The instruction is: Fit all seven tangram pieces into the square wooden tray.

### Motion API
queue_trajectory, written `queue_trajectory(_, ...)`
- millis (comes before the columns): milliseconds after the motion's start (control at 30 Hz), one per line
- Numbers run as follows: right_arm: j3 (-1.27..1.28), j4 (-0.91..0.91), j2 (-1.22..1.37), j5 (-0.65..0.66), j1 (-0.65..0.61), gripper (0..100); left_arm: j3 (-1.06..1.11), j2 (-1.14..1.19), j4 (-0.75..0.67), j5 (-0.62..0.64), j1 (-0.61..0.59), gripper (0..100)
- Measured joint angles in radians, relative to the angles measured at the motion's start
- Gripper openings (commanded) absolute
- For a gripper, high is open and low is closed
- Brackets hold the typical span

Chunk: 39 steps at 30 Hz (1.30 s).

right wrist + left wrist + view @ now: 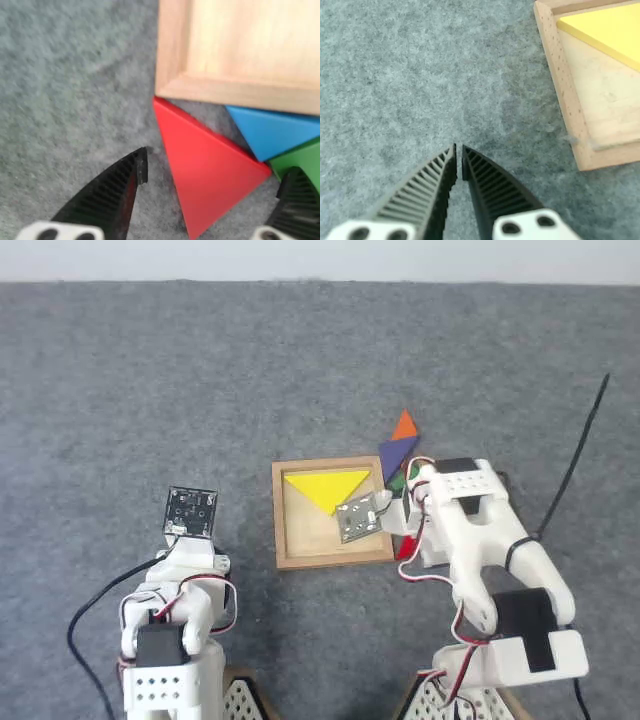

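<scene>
**Tangram set on the worktop.** A shallow square wooden tray [277,515] of pale, unfinished timber, with a raised rim and a smooth grained floor, lies near the middle of a worktop [150,370] covered in grey, short-pile felted fabric. A strip of plain pale wall [300,258] bounds the far edge. Inside the tray, a large flat yellow triangle [327,486], glossy and sharp-edged, lies with its long side along the far rim. The other visible pieces cluster outside, along the tray's right rim. A small orange triangle [404,425] lies farthest away, with a purple piece [397,452] next to it and a green piece [397,481] partly under the right arm. By the near right corner lies a smooth red triangle [205,170], one vertex meeting the tray's corner, and a blue triangle [272,132] sits just beside the rim. The right tool [217,165], with black ribbed fingers, is spread wide and straddles the red triangle, gripping nothing. The left tool [458,146], of like build, hangs over bare fabric left of the tray. Its fingers are drawn almost together, and it holds nothing.
</scene>
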Motion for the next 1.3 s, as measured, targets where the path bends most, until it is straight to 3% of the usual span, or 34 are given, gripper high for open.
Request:
queue_trajectory(133, 0.014, 0.000, -0.008, -0.011, -0.012, 31.0, 0.000, 0.000, 0.000, 0.000, 0.002, 2)
queue_trajectory(500, 0.213, -0.028, -0.170, -0.012, -0.015, 31.8, 0.000, 0.000, 0.000, 0.000, 0.002, 2)
queue_trajectory(833, 0.239, -0.074, -0.175, -0.008, 0.058, 39.7, 0.000, 0.000, 0.000, 0.000, 0.002, 2)
queue_trajectory(1067, 0.239, -0.074, -0.173, -0.012, 0.068, 39.7, 0.000, 0.000, 0.000, 0.000, 0.000, 2)
queue_trajectory(1300, 0.239, -0.074, -0.173, -0.012, 0.068, 25.8, 0.000, 0.000, 0.000, 0.000, 0.000, 2)
